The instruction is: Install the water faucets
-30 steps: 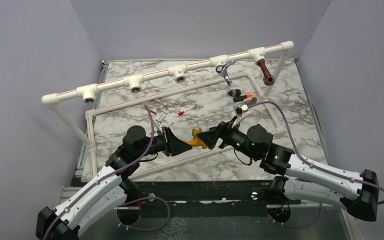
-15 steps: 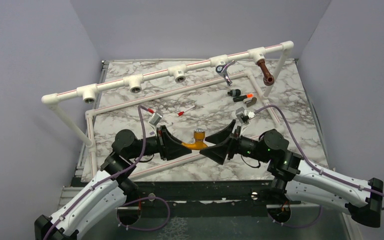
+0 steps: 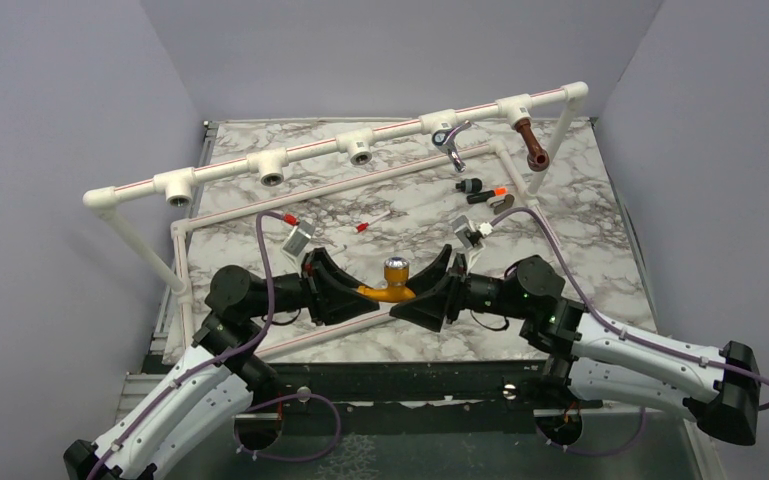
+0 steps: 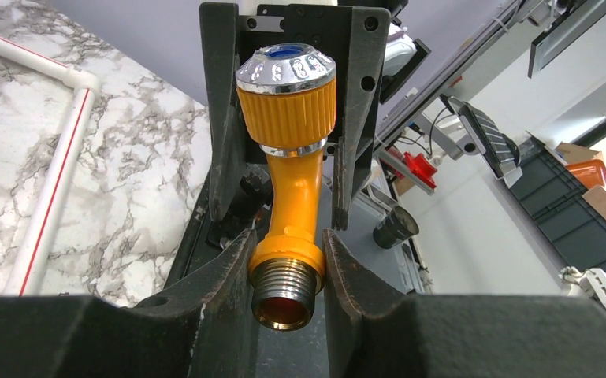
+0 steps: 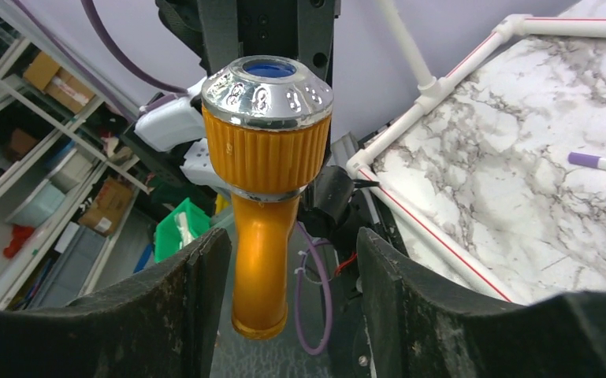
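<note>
Above the near part of the worktop [image 3: 420, 215], the left tool [image 4: 288, 264] is pressed tight on the threaded end of the mustard-yellow faucet [image 4: 288, 118], which is carried in the air. The right tool [image 5: 284, 272] is spread either side of the spout, and no contact is seen. A handover is judged to be in hand. Next, a firm right-hand pinch is called for before release, then an empty tee fitting [image 3: 360, 152].

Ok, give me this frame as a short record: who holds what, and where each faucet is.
left gripper: shut on yellow faucet, at its threaded end
right gripper: open, around its spout
chrome lever faucet: on pipe rail
copper-brown faucet: on rail
black orange-tipped faucet: lying on marble table
</note>
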Available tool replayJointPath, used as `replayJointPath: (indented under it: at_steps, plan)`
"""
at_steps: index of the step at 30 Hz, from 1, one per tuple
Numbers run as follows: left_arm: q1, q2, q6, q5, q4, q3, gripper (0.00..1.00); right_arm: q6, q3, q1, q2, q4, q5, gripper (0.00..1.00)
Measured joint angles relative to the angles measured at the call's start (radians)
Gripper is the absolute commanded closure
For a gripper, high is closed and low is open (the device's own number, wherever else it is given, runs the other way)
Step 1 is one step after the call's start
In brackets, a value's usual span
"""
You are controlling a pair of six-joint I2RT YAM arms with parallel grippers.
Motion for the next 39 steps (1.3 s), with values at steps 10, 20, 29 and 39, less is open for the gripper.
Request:
replayJointPath:
  at_steps: [10,20,29,39]
  plan:
    - [0.000,0.003,0.001,0.000,0.004,0.000,1.00,0.007,0.002,0.000,0.014,0.040,-0.031,0.45]
    - [0.000,0.018,0.002,-0.001,0.005,0.000,1.00,0.006,0.009,0.000,0.013,0.047,-0.031,0.55]
    - [0.000,0.018,0.001,-0.001,0.011,0.000,1.00,0.006,0.011,0.000,0.024,0.048,-0.032,0.60]
    - [0.000,0.022,0.001,-0.001,0.018,0.000,1.00,0.006,0.011,0.000,0.005,0.048,-0.023,0.58]
